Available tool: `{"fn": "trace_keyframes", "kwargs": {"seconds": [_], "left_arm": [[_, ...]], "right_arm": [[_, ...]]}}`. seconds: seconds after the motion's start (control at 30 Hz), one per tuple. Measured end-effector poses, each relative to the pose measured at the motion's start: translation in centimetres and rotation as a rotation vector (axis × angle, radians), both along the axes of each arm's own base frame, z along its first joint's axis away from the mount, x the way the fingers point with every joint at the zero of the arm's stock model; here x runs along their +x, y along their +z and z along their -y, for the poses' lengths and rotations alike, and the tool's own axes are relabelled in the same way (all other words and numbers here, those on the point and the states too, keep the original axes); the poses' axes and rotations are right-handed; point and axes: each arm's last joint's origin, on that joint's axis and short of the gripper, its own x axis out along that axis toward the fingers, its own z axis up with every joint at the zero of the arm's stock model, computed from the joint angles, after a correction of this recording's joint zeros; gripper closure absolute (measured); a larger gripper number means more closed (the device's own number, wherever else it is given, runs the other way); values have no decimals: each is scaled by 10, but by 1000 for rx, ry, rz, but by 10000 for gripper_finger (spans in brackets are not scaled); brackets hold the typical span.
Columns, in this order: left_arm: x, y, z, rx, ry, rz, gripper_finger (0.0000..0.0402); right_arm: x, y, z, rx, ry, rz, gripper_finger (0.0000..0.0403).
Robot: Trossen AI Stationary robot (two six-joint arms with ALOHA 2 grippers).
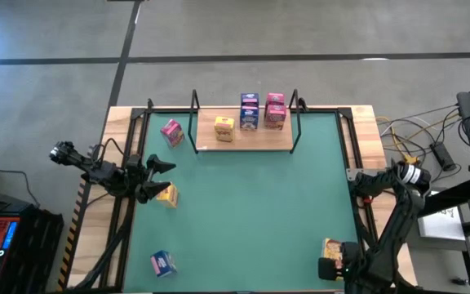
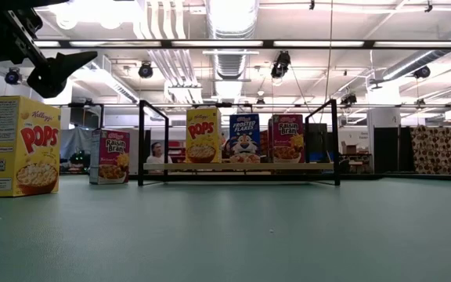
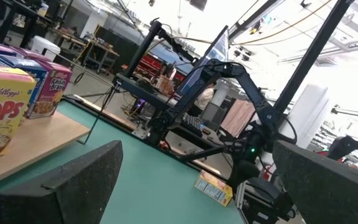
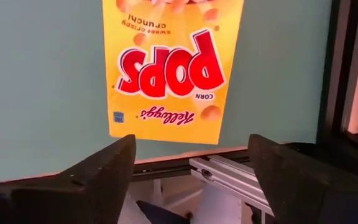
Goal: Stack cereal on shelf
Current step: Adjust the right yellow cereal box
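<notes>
The shelf (image 1: 243, 144) stands at the table's far middle. An upright yellow box (image 1: 224, 128), a pair of blue boxes (image 1: 249, 110) and a pair of pink boxes (image 1: 275, 109) are on it. On the green mat, a pink box (image 1: 171, 131) stands left of the shelf and a blue box (image 1: 163, 263) sits near-left. My left gripper (image 1: 155, 180) is open and hovers above an upright yellow box (image 2: 18, 145). My right gripper (image 4: 191, 168) is open at the near-right edge, and a yellow box (image 4: 169, 68) lies flat just beyond its fingertips.
Black metal rails run along the table's left edge (image 1: 129, 204) and right edge (image 1: 357, 155). The shelf's black uprights (image 2: 141, 141) rise at its corners. The green mat's middle (image 1: 259, 212) holds no objects. Cables and equipment sit off the table to the right.
</notes>
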Motion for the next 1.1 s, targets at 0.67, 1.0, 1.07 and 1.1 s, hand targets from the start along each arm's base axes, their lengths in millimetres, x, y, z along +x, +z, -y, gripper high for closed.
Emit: {"fn": "trace_keyframes", "kwargs": {"seconds": [0.67,1.0,1.07,1.1], "left_arm": [[0,0,0,0,0,0,3],[0,0,0,0,0,0,3],[0,0,0,0,0,0,3],[0,0,0,0,0,0,3]], "right_arm": [[14,-20,4,-117,-51,8,3],[15,-36,1,-171,-70,-26,3],[15,-38,1,-180,-80,-27,3],[15,-39,1,-186,-86,-29,3]]}}
